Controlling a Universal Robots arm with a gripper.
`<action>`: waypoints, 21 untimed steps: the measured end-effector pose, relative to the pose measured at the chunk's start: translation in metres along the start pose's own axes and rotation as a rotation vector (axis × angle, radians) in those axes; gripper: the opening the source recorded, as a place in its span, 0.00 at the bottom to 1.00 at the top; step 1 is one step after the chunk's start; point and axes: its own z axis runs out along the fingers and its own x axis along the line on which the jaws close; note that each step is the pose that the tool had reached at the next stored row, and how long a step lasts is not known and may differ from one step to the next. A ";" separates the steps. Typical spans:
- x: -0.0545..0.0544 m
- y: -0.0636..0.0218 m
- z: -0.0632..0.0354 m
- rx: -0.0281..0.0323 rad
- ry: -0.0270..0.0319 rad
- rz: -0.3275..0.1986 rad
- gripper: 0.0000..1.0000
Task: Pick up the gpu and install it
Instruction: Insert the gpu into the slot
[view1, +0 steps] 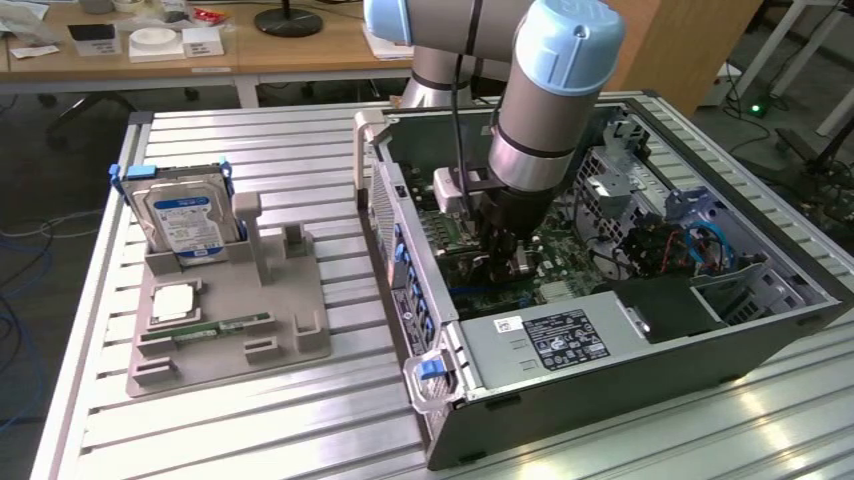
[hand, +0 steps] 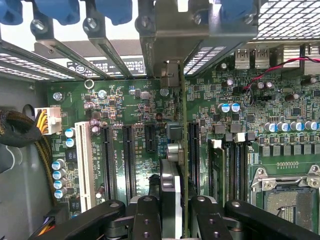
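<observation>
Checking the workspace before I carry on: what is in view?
table: one, silver, under everything
case: one, grey, open, exterior view's right
motherboard: one, green, case floor
power supply: one, silver, in case
gpu: one, green and dark, on edge over motherboard
fixture: one, grey, exterior view's left
hard drive: one, silver-blue, upright in fixture
memory stick: one, green, flat in fixture
arm: one, grey-blue, reaching into case
gripper: one, black, shut on gpu

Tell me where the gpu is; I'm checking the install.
In the exterior view's right half, inside the computer case, the gpu stands edge-on over the motherboard, clamped in the gripper.
</observation>
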 end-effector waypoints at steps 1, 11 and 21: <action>0.000 0.0000 0.0000 0.0001 -0.0001 0.000 0.28; 0.000 0.0000 -0.0025 0.0003 -0.0006 0.000 0.28; 0.000 0.0000 -0.0059 0.0001 -0.0002 0.000 0.28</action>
